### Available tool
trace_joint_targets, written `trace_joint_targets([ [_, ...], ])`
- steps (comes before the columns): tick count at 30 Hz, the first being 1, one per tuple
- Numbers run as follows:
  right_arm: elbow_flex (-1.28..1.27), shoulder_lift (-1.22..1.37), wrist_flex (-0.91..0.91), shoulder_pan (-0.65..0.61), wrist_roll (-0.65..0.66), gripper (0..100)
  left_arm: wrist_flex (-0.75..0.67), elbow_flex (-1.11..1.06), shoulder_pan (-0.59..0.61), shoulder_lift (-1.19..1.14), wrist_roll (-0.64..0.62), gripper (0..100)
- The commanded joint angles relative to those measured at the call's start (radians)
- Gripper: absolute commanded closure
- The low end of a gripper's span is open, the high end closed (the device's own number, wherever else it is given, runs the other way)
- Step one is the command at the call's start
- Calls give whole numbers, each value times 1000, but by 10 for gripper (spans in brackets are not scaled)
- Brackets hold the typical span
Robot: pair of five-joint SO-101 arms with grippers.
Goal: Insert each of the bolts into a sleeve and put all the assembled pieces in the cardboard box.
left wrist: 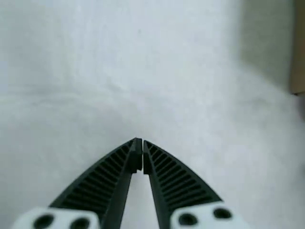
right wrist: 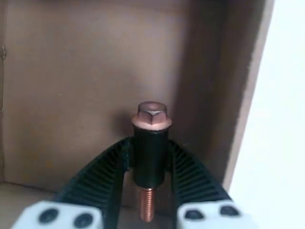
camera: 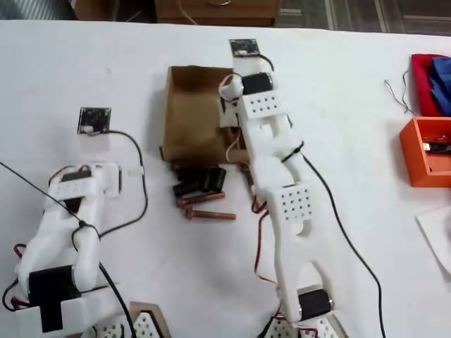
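Right jaws: clamped. The right gripper [right wrist: 148, 145] squeezes the black sleeve [right wrist: 148, 162] between its ribbed fingers, one on each side.
Held piece: assembled. A copper bolt [right wrist: 151, 117] runs right through that sleeve, its hex head seated on one end and its threaded tip poking out the other, toward the wrist.
Where it hangs: inside the cardboard box [right wrist: 71, 71], with brown card behind and beside it. Whether it touches the box, I can't tell.
Left jaws: together. The left gripper [left wrist: 139, 152] shows its tips meeting with nothing between them, over the bare white table [left wrist: 143, 57].
Right arm [camera: 271, 141]: stretched long across the table in the high view, its far end over the box's right-hand side.
Left arm [camera: 70, 225]: folded up at the table's left, well apart from the box.
Loose sleeves [camera: 201, 179]: a small dark cluster on the table, just outside the box's near wall.
Loose bolts [camera: 210, 214]: two copper ones lying flat just beside those sleeves, on the side nearer the arm bases, roughly parallel.
Far right: an orange bin [camera: 416, 158] and a red-and-blue cloth [camera: 431, 81], well apart from the work.
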State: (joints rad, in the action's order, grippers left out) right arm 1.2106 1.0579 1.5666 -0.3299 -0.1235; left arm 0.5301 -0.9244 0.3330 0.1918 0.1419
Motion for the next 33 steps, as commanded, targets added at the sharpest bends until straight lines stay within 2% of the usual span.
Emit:
trace_joint_targets([
  [1,48,-67,5,-12,-8,978,-17,39,-8,5,-12,962],
  [30,57,97,-10,-10,-8,972,-15,38,-8,5,-11,962],
  [33,57,102,-10,-12,-8,920,-15,38,-8,5,-11,962],
])
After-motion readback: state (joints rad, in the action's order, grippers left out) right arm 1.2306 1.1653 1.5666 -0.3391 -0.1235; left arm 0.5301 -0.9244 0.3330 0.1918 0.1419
